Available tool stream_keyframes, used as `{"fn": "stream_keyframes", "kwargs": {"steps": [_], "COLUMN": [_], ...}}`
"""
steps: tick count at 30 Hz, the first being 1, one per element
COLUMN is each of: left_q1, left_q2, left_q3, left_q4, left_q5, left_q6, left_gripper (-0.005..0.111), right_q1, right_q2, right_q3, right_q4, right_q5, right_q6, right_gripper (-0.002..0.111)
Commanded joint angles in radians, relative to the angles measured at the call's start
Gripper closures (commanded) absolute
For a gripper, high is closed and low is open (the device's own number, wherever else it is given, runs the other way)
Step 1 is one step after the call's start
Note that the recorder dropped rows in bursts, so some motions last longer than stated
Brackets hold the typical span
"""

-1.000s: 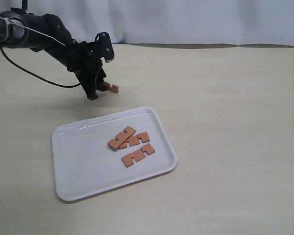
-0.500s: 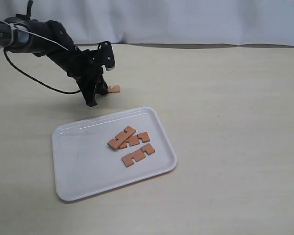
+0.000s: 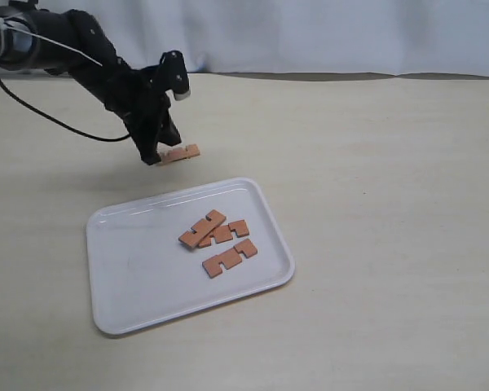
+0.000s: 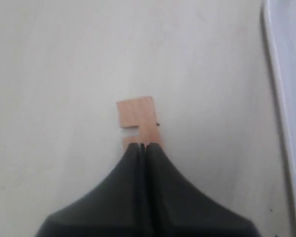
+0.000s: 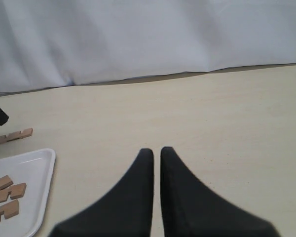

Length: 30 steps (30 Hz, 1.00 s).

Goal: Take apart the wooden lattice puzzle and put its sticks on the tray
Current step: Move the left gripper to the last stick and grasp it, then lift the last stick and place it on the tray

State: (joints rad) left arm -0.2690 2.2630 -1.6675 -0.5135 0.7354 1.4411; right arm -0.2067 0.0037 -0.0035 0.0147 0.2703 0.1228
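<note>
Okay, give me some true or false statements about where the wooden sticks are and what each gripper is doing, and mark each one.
1. Three sticks lie on the tray. True.
2. The left gripper is closed on a fourth stick. True.
3. The fourth stick is above the middle of the tray. False: it is beyond the tray's far rim, over the table.
4. The right gripper holds a stick. False: it holds nothing, with its fingers nearly together.
5. All four sticks are interlocked in a grid. False: none are interlocked.
</note>
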Motion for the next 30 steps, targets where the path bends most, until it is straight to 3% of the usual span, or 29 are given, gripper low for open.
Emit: {"fn": "stream_keyframes", "kwargs": {"steps": [1,3,7,10,30], "left_q1": [0.0,0.0,0.0,0.0,-0.006], "left_q2": [-0.018,-0.018,-0.013,0.003,0.084], "left_q3": [-0.002,-0.002,-0.002,-0.002,-0.002], "left_q4": [-0.018,-0.018,-0.02,-0.007,0.005], "left_q5": [-0.079,-0.079,-0.064,-0.052,-0.055], "left_q6": [-0.227,-0.299,-0.391,-0.394,-0.392], "left_gripper": [0.102,0.094,0.064,0.053,0.052], "right_q1": [0.001,0.001,0.001,0.001,0.001], "right_q2": [-0.004,-0.004,-0.004,-0.004,-0.004], "right_q3": [0.003,0.003,0.003,0.003,0.003], "right_q4": [-0.001,-0.001,-0.001,-0.001,-0.001], "right_q5": [-0.01,-0.01,-0.01,-0.01,-0.01], "right_q6": [0.0,0.0,0.0,0.0,0.0], "right_gripper": [0.104,0.104,0.104,0.104,0.104]}}
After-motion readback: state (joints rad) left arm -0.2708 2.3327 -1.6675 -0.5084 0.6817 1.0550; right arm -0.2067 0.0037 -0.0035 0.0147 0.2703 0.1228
